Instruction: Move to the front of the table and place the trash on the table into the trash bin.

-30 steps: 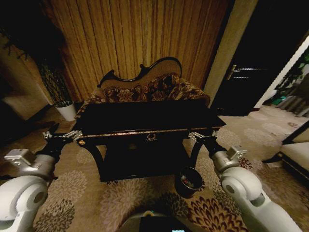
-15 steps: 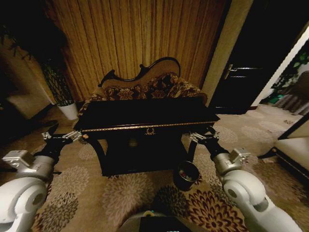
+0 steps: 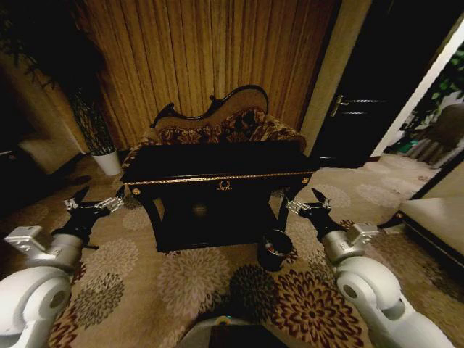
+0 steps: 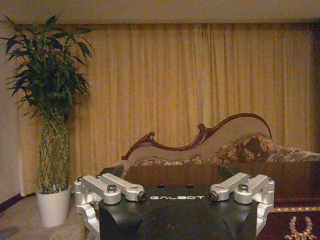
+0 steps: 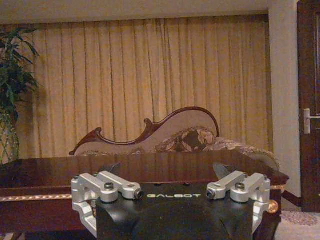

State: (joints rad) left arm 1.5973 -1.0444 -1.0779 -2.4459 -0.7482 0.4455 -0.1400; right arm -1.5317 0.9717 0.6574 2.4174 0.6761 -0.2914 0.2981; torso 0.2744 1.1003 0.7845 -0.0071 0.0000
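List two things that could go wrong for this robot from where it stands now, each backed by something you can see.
1. The trash bin stands on the carpet by the table's right front leg, near the right gripper; a drive or arm swing there could knock it over.
2. Both the left gripper and the right one are held open and forward around table-edge height, so rolling closer may bump them into the gold-trimmed front.

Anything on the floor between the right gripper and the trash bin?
Nothing visible: bare carpet separates the right gripper, jaws open, from the trash bin by the table leg.
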